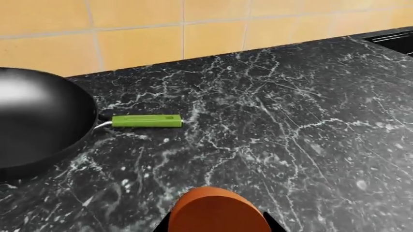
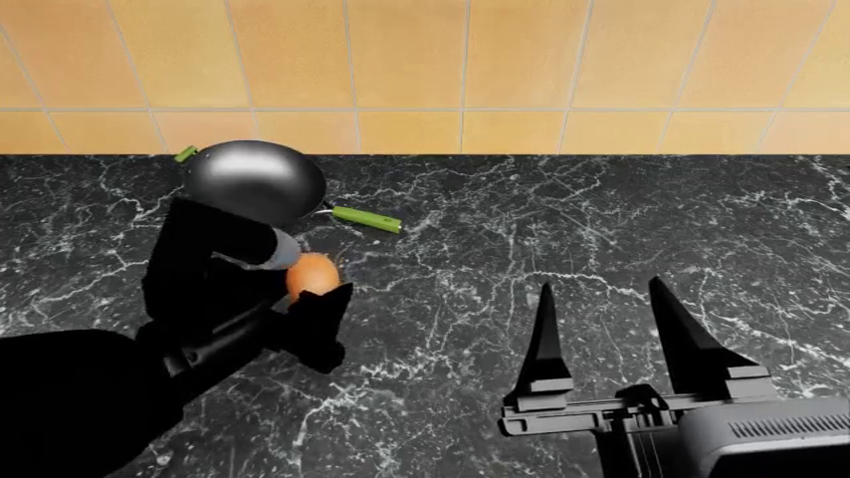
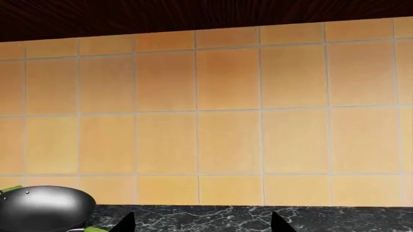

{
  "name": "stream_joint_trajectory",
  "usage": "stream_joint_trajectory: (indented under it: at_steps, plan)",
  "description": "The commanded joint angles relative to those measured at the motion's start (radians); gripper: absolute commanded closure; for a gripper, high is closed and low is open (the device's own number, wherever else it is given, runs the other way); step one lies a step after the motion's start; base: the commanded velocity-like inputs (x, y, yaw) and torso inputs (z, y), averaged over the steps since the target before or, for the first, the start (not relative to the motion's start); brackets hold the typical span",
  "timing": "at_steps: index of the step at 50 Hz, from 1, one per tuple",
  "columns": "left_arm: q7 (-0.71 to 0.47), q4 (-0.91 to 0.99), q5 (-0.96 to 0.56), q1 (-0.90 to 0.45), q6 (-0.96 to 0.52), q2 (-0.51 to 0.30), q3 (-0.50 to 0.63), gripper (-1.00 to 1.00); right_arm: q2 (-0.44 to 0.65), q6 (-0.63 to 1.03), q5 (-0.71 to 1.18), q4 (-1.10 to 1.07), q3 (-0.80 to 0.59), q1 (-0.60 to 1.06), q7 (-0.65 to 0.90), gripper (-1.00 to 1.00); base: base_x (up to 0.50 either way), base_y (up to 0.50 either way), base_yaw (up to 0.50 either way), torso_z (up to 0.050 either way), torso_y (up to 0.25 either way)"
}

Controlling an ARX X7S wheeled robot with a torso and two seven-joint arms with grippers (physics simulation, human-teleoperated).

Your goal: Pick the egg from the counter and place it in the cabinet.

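Your left gripper is clamped on the egg, which looks lifted just above the counter near the wok; that reads as pick done, carry not begun. Your right gripper hangs idle with jaws apart, holding nothing, likely parked clear of the left arm. The left wrist view shows the egg close up between the fingertips, plus the wok handle lying flat. The right wrist view alone shows a dark strip above the tiled wall, possibly the cabinet's underside; can't tell. No cabinet door is visible anywhere.
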Motion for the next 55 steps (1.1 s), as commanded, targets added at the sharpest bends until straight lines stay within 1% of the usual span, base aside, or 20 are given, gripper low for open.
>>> stream_joint_trajectory:
  at_steps: [1,8,17,22,27,31,41,48,55]
  plan:
    - [-0.041,0.152,-0.191,0.075,0.048,-0.123,-0.127,1.0,0.004,0.012,0.007,0.002,-0.001,0.015,0.006,-1.0,0.0,0.0,0.0,0.0,0.0]
    - [-0.044,0.241,-0.291,0.152,0.108,-0.195,-0.225,1.0,0.003,0.021,0.005,0.005,-0.007,0.026,0.012,-1.0,0.0,0.0,0.0,0.0,0.0]
    - [-0.031,0.291,-0.368,0.222,0.183,-0.253,-0.365,1.0,0.006,0.025,0.002,0.003,-0.012,0.029,0.018,-1.0,0.0,0.0,0.0,0.0,0.0]
    - [-0.039,0.31,-0.419,0.217,0.219,-0.279,-0.42,1.0,0.008,0.024,0.001,0.002,-0.016,0.027,0.021,-1.0,0.0,0.0,0.0,0.0,0.0]
    - [-0.056,0.324,-0.487,0.175,0.253,-0.31,-0.454,1.0,0.012,0.025,0.001,-0.003,-0.018,0.024,0.023,-1.0,0.0,0.0,0.0,0.0,0.0]
    - [-0.07,0.311,-0.544,0.095,0.273,-0.332,-0.429,1.0,0.015,0.025,0.002,-0.004,-0.02,0.023,0.023,-1.0,0.0,0.0,0.0,0.0,0.0]
    - [-0.108,0.234,-0.647,-0.182,0.281,-0.335,-0.287,1.0,0.016,0.046,0.002,-0.014,-0.032,0.04,0.029,-1.0,0.0,0.0,0.0,0.0,0.0]
    - [-0.164,0.168,-0.706,-0.4,0.26,-0.303,-0.171,1.0,0.013,0.068,0.004,-0.018,-0.045,0.059,0.033,-1.0,0.0,0.0,0.0,0.0,0.0]
    - [-0.199,0.123,-0.758,-0.532,0.246,-0.266,-0.101,1.0,0.016,0.084,0.007,-0.03,-0.051,0.066,0.038,-1.0,0.0,0.0,0.0,0.0,0.0]
